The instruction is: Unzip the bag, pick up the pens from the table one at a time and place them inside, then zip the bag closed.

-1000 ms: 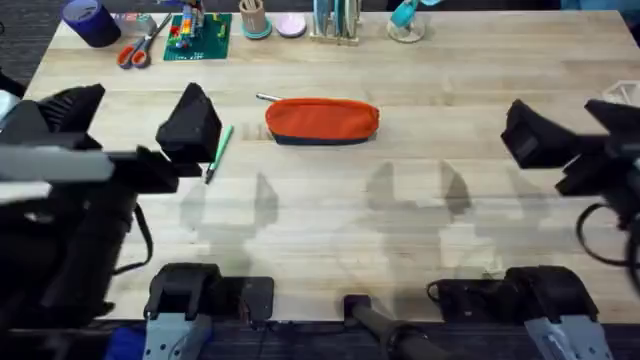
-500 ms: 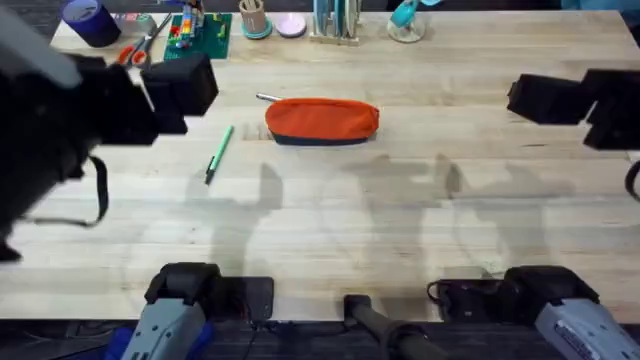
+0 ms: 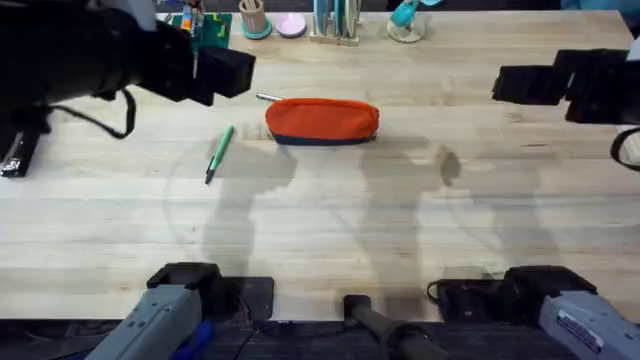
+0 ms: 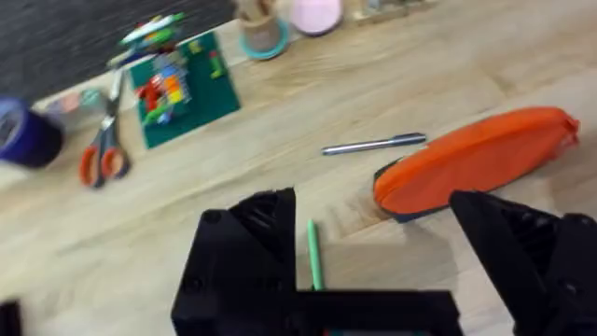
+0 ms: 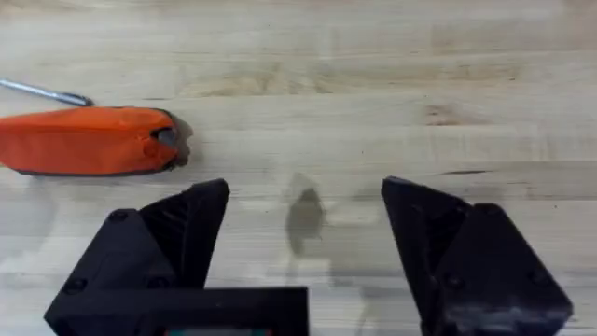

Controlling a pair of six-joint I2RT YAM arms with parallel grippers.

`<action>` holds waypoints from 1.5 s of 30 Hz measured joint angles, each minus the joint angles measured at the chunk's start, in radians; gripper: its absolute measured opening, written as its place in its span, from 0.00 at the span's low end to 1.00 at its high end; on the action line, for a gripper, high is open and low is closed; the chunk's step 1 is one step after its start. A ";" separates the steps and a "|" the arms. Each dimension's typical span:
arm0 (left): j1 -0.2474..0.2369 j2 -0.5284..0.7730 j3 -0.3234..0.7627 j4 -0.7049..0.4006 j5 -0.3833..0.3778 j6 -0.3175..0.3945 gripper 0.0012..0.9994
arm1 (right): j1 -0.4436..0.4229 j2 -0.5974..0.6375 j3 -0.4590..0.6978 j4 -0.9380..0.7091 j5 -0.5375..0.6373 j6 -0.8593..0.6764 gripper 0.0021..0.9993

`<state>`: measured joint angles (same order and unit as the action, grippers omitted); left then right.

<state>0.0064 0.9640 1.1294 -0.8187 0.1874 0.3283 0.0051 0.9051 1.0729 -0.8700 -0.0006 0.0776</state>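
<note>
The orange bag [image 3: 322, 121] lies zipped shut on the table [image 3: 320, 220], far of the middle. A green pen [image 3: 218, 153] lies to its left, and a silver pen [image 3: 268, 97] sits just behind the bag's left end. My left gripper [image 3: 225, 72] hovers above the table to the left of the bag, open and empty. In its wrist view the bag [image 4: 476, 163], silver pen [image 4: 373, 145] and green pen [image 4: 313, 257] lie ahead of the gripper [image 4: 382, 266]. My right gripper [image 3: 515, 85] hangs open to the right of the bag [image 5: 89, 140], its fingers [image 5: 168, 243] wide apart.
Along the far edge stand a green baseplate with bricks [image 4: 182, 89], orange-handled scissors [image 4: 101, 154], a blue tape roll [image 4: 19, 135], a cup [image 3: 253, 18], a rack [image 3: 335, 20] and a teal object [image 3: 405, 18]. Bare wood spreads across the near half.
My left arm has swung from left of the green pen toward the far side and to the right. My right gripper has shifted farther back and slightly left.
</note>
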 joint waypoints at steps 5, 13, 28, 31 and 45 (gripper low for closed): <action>0.031 0.069 0.000 0.045 0.105 0.076 0.99 | 0.000 0.002 0.000 0.001 0.000 0.000 1.00; 0.137 0.210 0.007 0.082 0.315 0.206 0.99 | 0.000 0.002 0.000 0.006 -0.021 0.000 1.00; 0.319 0.530 0.033 0.075 0.853 0.582 0.99 | 0.000 0.002 0.000 0.111 -0.046 -0.003 1.00; 0.319 0.599 0.033 0.075 0.917 0.644 0.99 | 0.000 0.002 0.000 0.112 -0.046 -0.003 1.00; 0.308 0.826 0.033 -0.092 1.049 1.005 0.99 | 0.000 0.002 0.000 0.112 -0.045 -0.003 1.00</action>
<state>0.3148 1.7896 1.1625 -0.9106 1.2368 1.3334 0.0055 0.9070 1.0733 -0.7578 -0.0460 0.0742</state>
